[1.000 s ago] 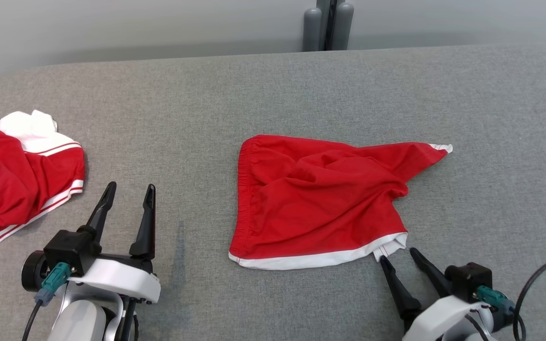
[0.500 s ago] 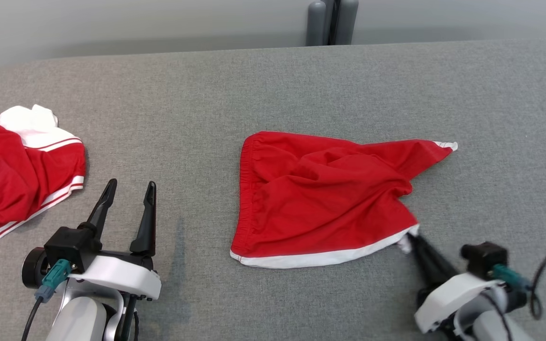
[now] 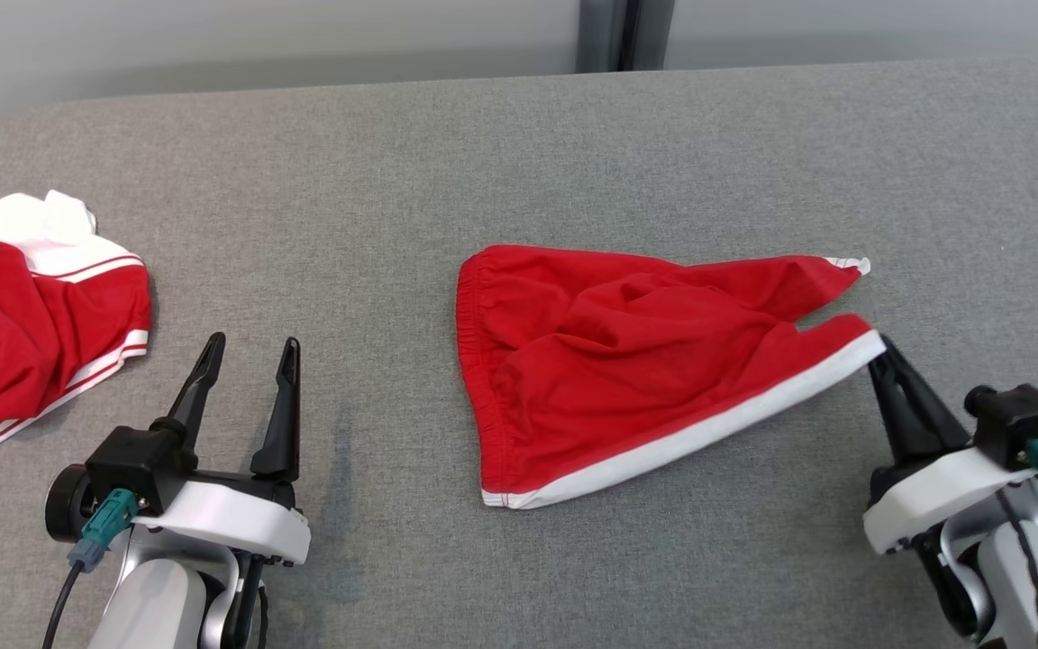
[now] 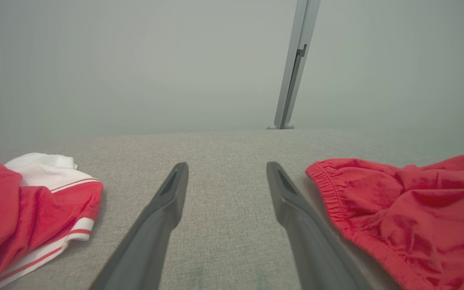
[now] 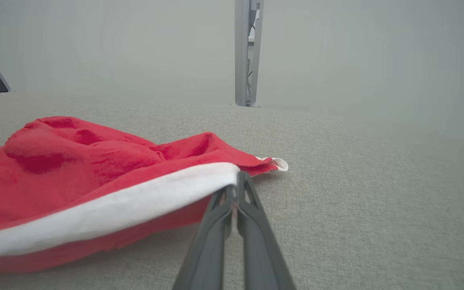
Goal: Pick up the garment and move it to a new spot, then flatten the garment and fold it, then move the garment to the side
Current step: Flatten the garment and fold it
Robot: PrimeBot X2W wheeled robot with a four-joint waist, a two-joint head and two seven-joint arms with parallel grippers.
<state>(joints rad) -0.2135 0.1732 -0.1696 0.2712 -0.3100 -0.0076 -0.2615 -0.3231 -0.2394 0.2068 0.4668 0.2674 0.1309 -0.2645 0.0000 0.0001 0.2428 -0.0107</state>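
Garment (image 3: 627,361) hem corner pinched by right tool (image 3: 882,351), arm low.

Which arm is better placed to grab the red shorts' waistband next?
Probably the left: the left gripper is open, free and nearest the waistband of the red shorts, while the right gripper is shut on their white hem corner.
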